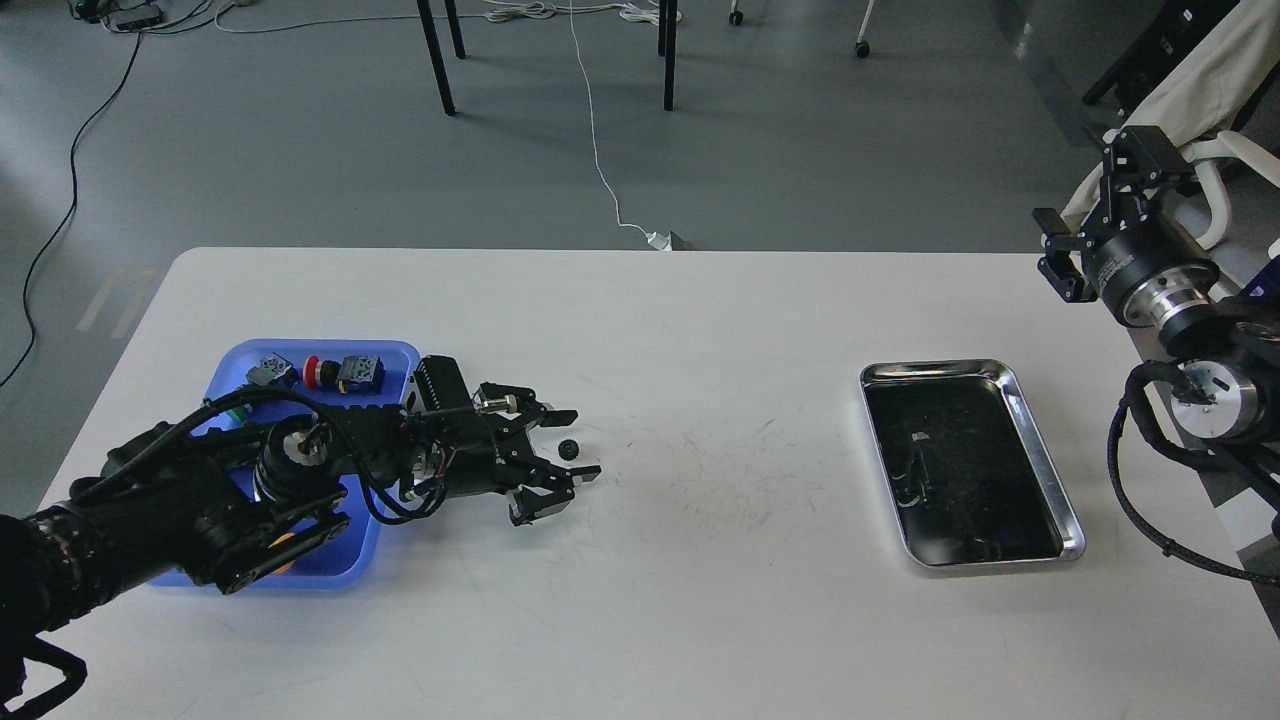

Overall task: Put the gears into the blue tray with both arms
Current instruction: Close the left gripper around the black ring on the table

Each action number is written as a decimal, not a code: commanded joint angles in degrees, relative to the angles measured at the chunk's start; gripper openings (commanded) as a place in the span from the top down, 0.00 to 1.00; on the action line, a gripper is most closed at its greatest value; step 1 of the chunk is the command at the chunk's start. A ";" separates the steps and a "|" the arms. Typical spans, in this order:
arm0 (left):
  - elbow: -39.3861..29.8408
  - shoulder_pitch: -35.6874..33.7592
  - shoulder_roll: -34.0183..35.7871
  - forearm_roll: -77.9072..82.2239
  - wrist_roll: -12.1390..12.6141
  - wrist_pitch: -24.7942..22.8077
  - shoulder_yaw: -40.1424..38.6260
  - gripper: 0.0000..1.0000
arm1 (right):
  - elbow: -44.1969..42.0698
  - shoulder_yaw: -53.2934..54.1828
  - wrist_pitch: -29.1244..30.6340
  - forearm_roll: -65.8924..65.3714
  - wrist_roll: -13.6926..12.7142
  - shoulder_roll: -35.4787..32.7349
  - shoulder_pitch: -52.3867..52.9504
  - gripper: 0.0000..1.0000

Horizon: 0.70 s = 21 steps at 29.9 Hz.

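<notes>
Left gripper (570,445) jaws lying open around one gear (569,449) on surface | blue tray (390,352) seemingly holding switches only | right gripper (1085,225) idling, jaws wide open.

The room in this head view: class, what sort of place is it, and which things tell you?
Probably a robotics lab or workshop. A plain white table stands on a grey floor strewn with loose cables, and it holds only a blue tray of push-button switches, a steel tray and a small black gear.

A smooth grey floor (300,150) stretches beyond the white rectangular table (700,600). Thin black chair legs (436,55) stand on it, and a white cable (597,150) and a black cable (60,190) trail across.
</notes>
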 commanded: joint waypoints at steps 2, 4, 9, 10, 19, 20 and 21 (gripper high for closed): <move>1.52 -0.08 -0.27 0.00 0.00 0.90 0.46 0.39 | 0.01 0.00 0.01 0.00 0.00 0.00 0.00 0.03; 2.04 -0.08 -0.36 0.00 0.00 0.99 0.55 0.41 | 0.01 -0.09 0.01 0.00 0.00 0.00 0.00 0.03; 3.98 -0.08 -1.15 0.00 0.00 1.17 0.55 0.44 | 0.01 -0.01 0.01 0.00 0.00 0.00 -0.09 0.03; 4.07 -0.08 -1.15 0.00 0.00 1.17 0.63 0.45 | 0.01 -0.09 0.01 0.00 0.00 0.00 -0.09 0.03; 4.07 -0.16 -0.97 0.00 0.00 2.31 0.81 0.57 | 0.01 -0.18 0.01 -0.09 0.00 0.08 -0.26 0.03; 3.89 -0.08 -0.97 0.00 0.00 2.22 0.81 0.59 | -0.07 -0.18 0.01 -0.09 0.00 0.09 -0.44 0.03; 3.72 -0.08 -0.97 0.00 0.00 2.22 0.81 0.59 | -0.25 -0.18 0.01 -0.09 0.00 0.09 -0.53 0.03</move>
